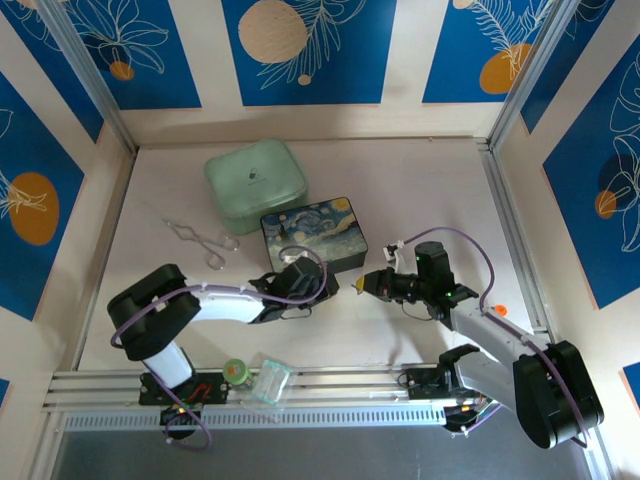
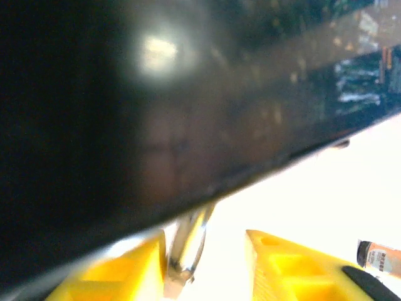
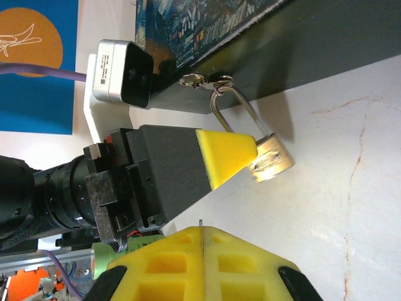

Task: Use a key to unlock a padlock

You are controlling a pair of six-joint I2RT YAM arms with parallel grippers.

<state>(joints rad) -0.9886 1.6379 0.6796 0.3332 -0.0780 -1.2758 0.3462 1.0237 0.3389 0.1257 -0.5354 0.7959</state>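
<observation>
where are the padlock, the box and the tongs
padlock (image 3: 274, 164), right wrist view, on its brass body
box (image 1: 313, 232), top external view, on the middle of the painted lid
tongs (image 1: 192, 235), top external view, on the wire arms near where they cross

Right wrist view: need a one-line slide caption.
Left arm's yellow fingertip at the brass padlock on the box's clasp; right gripper shut below.

Pale table (image 1: 420, 190), surface faintly veined. Mint-green case (image 1: 255, 185) lies at upper centre of frame. Dark-blue painted box (image 1: 313, 232) sits just below and right of it. Wire tongs (image 1: 200, 238) lie left of both, apart.
</observation>
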